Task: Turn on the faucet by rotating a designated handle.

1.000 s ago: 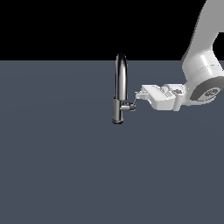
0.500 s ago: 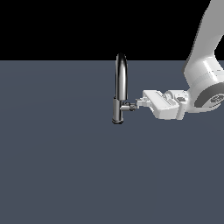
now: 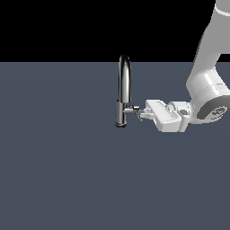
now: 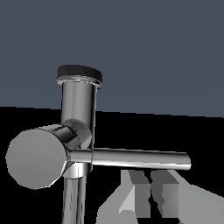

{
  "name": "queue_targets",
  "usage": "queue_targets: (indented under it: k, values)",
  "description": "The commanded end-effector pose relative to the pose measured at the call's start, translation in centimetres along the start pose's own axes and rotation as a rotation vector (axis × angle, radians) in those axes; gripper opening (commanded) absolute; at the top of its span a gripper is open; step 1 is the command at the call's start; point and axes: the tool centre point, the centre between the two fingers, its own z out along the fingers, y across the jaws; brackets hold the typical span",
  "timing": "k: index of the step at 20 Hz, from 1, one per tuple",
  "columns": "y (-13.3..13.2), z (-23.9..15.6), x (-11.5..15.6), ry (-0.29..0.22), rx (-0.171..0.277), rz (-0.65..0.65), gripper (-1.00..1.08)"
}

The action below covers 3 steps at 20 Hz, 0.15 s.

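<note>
Faucet upright mid-scene on the grey surface, arm reaching in from the exterior view's right.

Its handle juts from the chrome body toward the exterior view's right; just beside it sits the gripper, fingertips at the lever, though whether they are parted or clenched cannot be told. The white arm rises beyond.

The tall arched chrome faucet looks like polished metal, mirror-glossy with bright streaks along its spout. Its thin chrome lever handle is equally smooth and reflective, its round stub end a duller grey. The white gripper appears smooth satin plastic. The slate-grey ground is flat matt.
</note>
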Motion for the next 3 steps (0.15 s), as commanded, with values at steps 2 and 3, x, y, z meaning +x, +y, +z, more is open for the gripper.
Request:
queue_targets:
  k: [2, 3]
  values:
    - [1.38, 0.76, 3.94, -0.007, -0.006, 0.038, -1.00]
    - [1.38, 0.76, 3.94, -0.007, -0.006, 0.038, -1.00]
